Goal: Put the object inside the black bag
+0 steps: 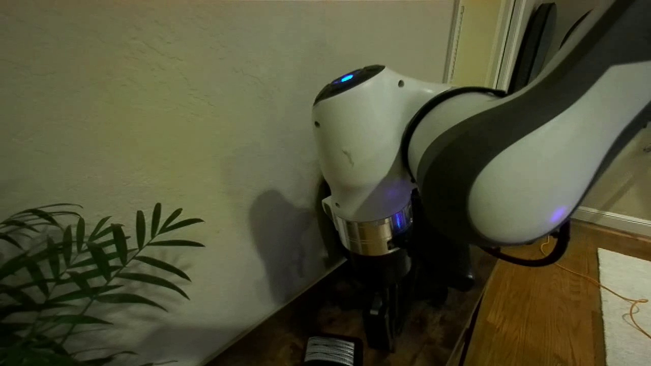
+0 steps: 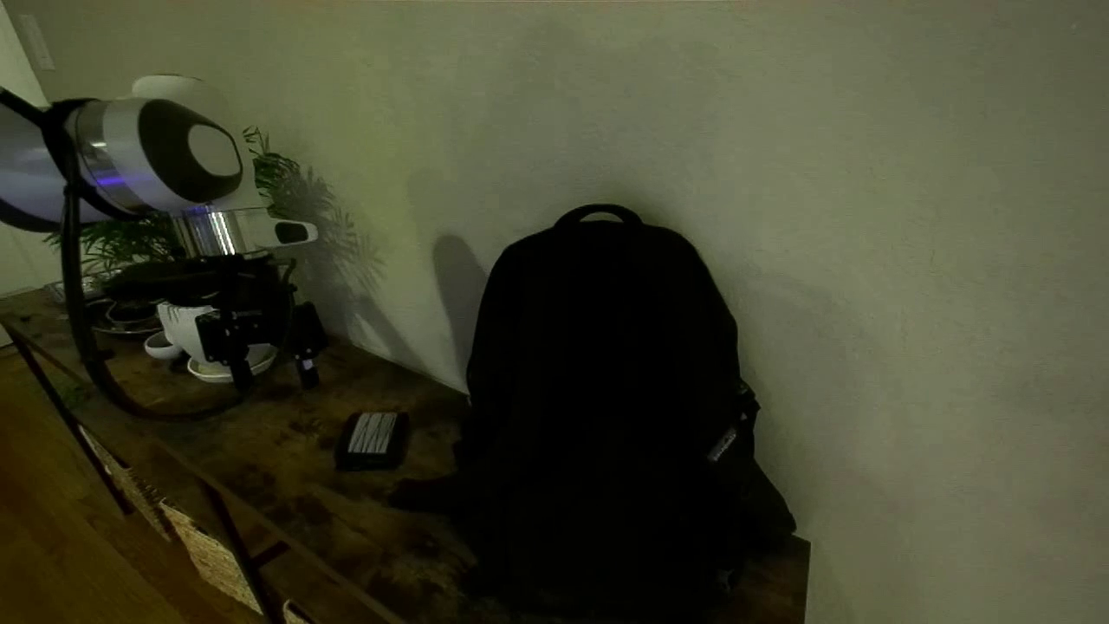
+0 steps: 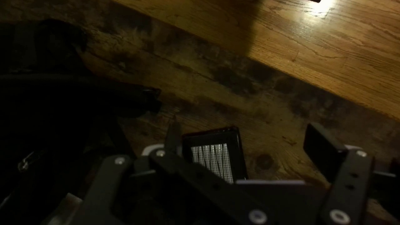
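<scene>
- The gripper [image 3: 247,143] is held above the table [image 2: 295,451], pointed downward, with its fingers [image 3: 325,153] spread well apart and a wide gap left between them.
- A black box [image 2: 372,440] with a pale striped panel is laid flat on the table; in the wrist view it is partly covered by one side of the gripper.
- The black backpack [image 2: 598,390] is stood upright in front of the wall [image 2: 910,260], its handle turned upward; a pale label [image 2: 723,444] is borne on its side.
- The black box is placed outside the black backpack, near it but apart.
- Whether the black backpack is unzipped cannot be told, its front being lost in darkness.
- A white pot [image 2: 180,325] and a saucer [image 2: 206,373] are partly hidden by the gripper; a white bowl [image 2: 159,354] is set just beside them.
- Leaves of a plant [image 1: 99,260] are seen in both exterior views.
- An orange cable [image 1: 633,301] is strung across a white rug [image 1: 623,269].
</scene>
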Robot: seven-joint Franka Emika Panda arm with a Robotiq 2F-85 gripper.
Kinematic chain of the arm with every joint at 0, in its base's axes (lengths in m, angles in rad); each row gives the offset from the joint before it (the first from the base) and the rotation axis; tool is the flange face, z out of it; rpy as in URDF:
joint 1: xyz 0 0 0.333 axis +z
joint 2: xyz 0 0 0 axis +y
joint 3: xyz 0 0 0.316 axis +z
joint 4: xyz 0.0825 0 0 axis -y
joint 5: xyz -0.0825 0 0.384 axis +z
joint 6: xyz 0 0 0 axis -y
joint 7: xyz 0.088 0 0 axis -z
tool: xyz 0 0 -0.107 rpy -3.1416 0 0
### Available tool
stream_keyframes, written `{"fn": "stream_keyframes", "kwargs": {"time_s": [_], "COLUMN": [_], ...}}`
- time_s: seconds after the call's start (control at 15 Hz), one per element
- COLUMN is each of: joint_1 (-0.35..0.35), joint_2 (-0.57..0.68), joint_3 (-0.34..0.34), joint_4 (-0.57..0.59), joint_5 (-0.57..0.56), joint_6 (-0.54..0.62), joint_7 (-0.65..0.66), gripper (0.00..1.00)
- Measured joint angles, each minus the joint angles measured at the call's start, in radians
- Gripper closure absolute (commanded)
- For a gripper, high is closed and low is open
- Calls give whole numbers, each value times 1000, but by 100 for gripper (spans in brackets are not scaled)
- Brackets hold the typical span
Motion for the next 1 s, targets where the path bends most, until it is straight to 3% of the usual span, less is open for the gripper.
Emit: {"fn": "stream_keyframes", "kwargs": {"time_s": [0.4,1.0], "joint_1": [8,9], "joint_2": [92,115], "joint_3": [-12,-26], "joint_4": [105,118], "joint_5": [0,12], "joint_6": [-1,-2], "joint_7": [-1,-1], "gripper": [0,0]}}
